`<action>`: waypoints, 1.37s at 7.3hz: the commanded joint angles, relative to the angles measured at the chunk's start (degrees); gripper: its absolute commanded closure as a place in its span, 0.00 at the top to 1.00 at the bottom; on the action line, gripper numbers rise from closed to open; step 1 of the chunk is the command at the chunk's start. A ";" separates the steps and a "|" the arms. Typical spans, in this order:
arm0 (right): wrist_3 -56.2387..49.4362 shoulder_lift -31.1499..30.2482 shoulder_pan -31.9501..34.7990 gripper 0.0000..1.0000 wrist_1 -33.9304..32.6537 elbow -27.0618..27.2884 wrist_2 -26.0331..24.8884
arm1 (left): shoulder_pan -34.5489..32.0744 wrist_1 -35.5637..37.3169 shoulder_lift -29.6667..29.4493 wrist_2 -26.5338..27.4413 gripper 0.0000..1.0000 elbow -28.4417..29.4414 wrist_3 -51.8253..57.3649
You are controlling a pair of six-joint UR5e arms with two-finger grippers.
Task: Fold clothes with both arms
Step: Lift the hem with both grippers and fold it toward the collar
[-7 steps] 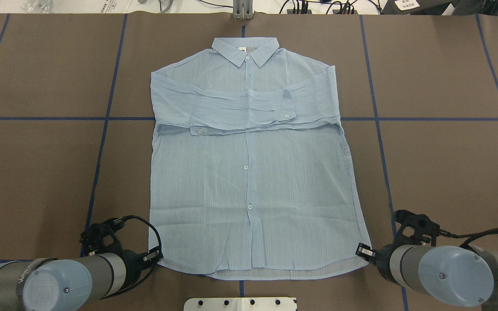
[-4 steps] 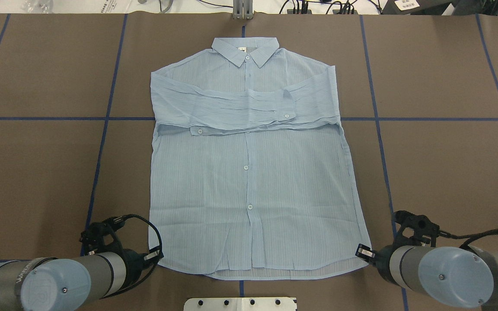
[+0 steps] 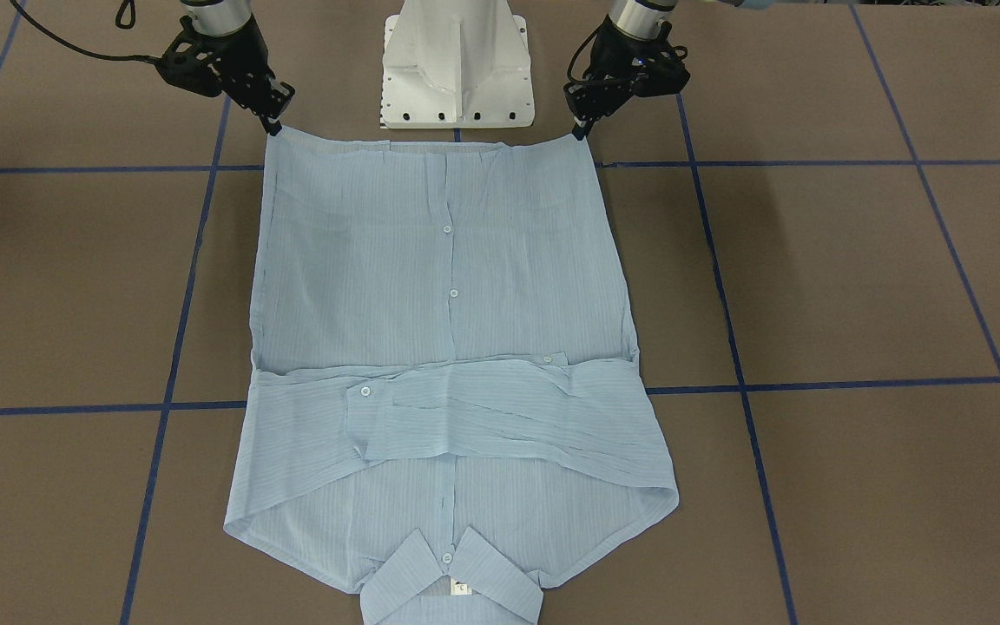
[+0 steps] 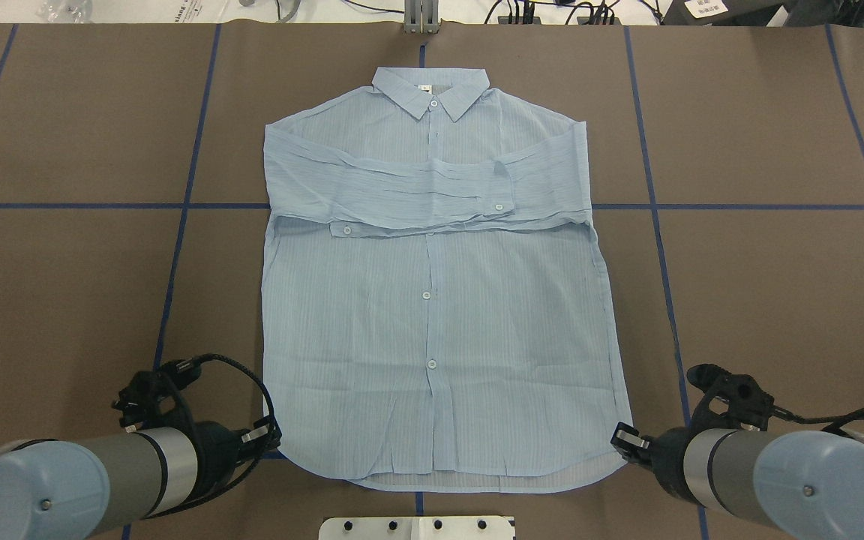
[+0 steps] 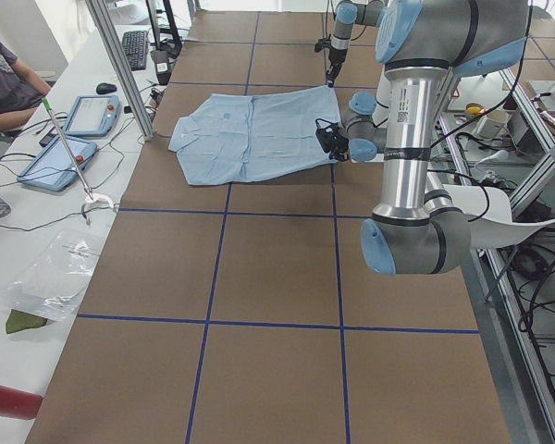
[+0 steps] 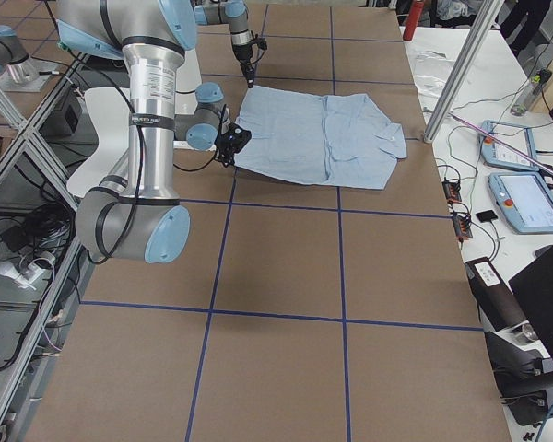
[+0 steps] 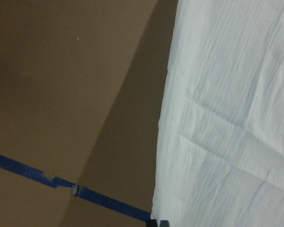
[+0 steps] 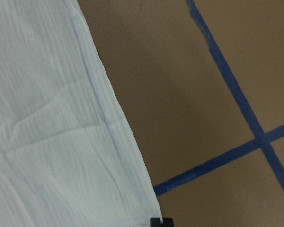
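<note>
The pale-blue striped shirt lies face up on the brown table, collar at the far side, both sleeves folded across the chest. It also shows in the front view. My left gripper is shut on the near left hem corner, which also shows in the front view. My right gripper is shut on the near right hem corner. The hem sags slackly between them. Both wrist views show fabric raised a little over its own shadow.
Blue tape lines cross the brown table cover. The robot's white pedestal base stands just behind the hem. Tablets and cables lie beyond the table's far edge, where a seated person shows.
Both grippers have risen with the hem corners. The hem has risen slightly at the corners, its middle sagging, and the whole shirt has slid a little toward the robot.
</note>
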 commanded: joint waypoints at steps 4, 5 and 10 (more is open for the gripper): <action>4.13 5.26 20.13 0.00 -0.10 2.95 -0.16 | -25.70 0.60 -10.29 -12.58 0.00 4.26 7.19; 3.95 6.66 24.01 0.00 -0.18 2.51 0.01 | -29.57 0.77 -11.89 -15.65 0.00 5.50 7.37; -2.52 25.35 32.39 0.00 -7.28 -15.37 0.10 | -37.95 -0.62 -19.90 -17.70 0.00 20.68 14.54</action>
